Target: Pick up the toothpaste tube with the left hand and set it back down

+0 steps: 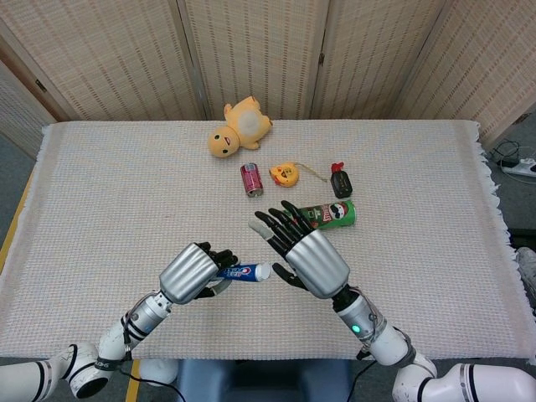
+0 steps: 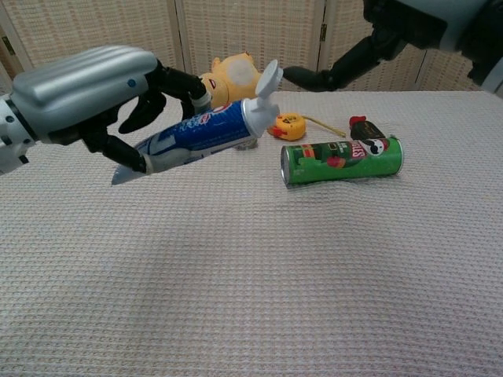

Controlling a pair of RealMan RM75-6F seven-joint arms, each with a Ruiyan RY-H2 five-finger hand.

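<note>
The left robot hand (image 2: 82, 94) grips the toothpaste tube (image 2: 196, 137) clear above the surface (image 2: 251, 275) near its front edge, long axis roughly level, cap toward the right robot hand (image 1: 306, 251) (fingers spread, holding nothing); set-down is probably straight down.

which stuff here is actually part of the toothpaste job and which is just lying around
Part of the job:
- toothpaste tube, lifted off the table
- left robot hand, holding the tube
- right robot hand, flipping the tube's cap open

Just lying about:
- green chips can, on its side
- small red can
- yellow tape measure
- yellow plush toy
- small black and red item
</note>
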